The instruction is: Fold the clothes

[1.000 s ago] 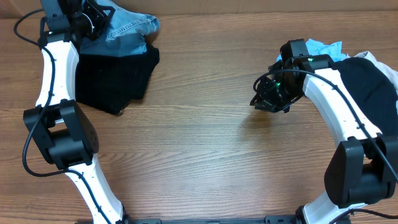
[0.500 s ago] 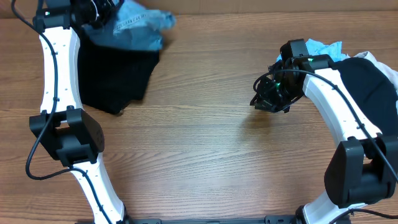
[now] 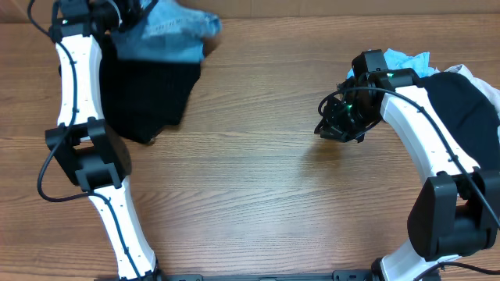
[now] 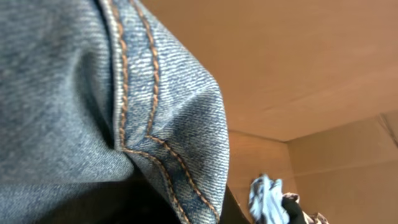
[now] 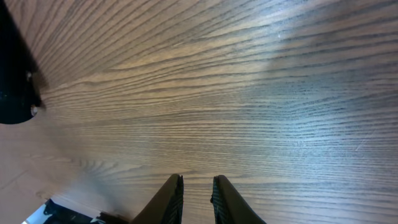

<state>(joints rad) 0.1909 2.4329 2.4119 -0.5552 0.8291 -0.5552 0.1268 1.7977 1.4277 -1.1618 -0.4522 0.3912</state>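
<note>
The light-blue denim shorts (image 3: 176, 39) hang bunched at the back left, and my left gripper (image 3: 125, 14) is shut on them. In the left wrist view the denim (image 4: 74, 93) with its orange stitching fills the left half of the frame and hides the fingers. The big black ribbed-knit piece (image 3: 148, 97) lies flat just under the shorts, partly covered by the left arm. At the right, my right gripper (image 3: 332, 125) (image 5: 197, 182) hovers low over bare wood, its fingers a narrow gap apart with nothing between. Behind it lie the sky-blue tee (image 3: 406, 58) and a smooth black garment (image 3: 461, 101).
The wooden table (image 3: 258, 195) stretches between the two arms. A brown cardboard wall (image 4: 298, 62) runs along the back edge. A bit of white cloth (image 3: 469, 72) peeks out at the far right beside the black garment.
My left gripper has lifted the denim shorts and carried them a little to the right over the black knit. The right arm has not moved.
</note>
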